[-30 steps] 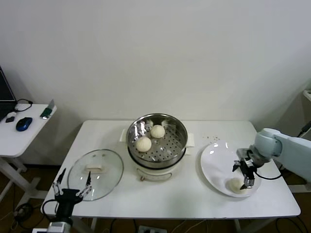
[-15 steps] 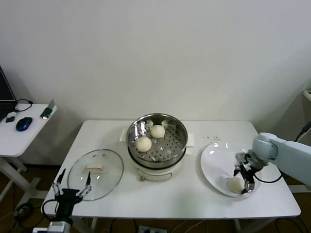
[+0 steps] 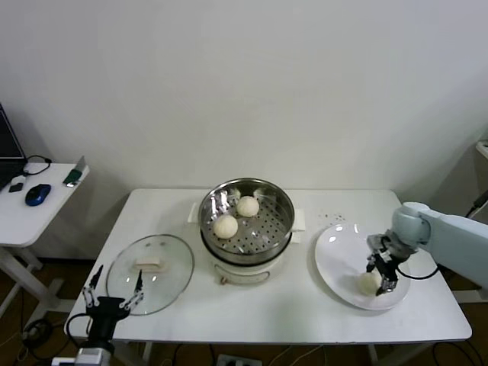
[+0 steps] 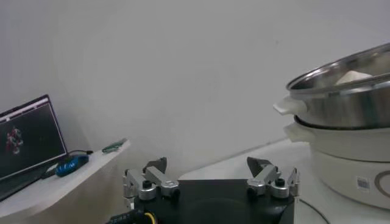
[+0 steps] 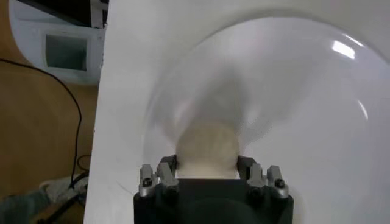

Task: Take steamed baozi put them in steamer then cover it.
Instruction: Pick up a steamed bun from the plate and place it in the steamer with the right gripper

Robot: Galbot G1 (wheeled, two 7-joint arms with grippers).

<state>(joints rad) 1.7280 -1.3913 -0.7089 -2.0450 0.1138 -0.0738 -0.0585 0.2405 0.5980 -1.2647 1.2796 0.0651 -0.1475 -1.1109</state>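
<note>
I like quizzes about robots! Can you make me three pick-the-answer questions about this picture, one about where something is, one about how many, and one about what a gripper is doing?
1. Where is the glass lid?
A. On the steamer
B. Flat on the table, left of the steamer
C. On the plate

2. How many buns sit inside the steamer?
A. Two
B. Four
C. None

3. What is the right gripper doing?
A. Hanging open above the steamer
B. Holding the lid
C. Shut on a bun on the plate

Answers:
1. B, the lid lies on the table beside the steamer, not on it.
2. A, two buns rest on the perforated floor.
3. C, its fingers are closed around the bun on the white plate; the left gripper waits open near the lid.
</note>
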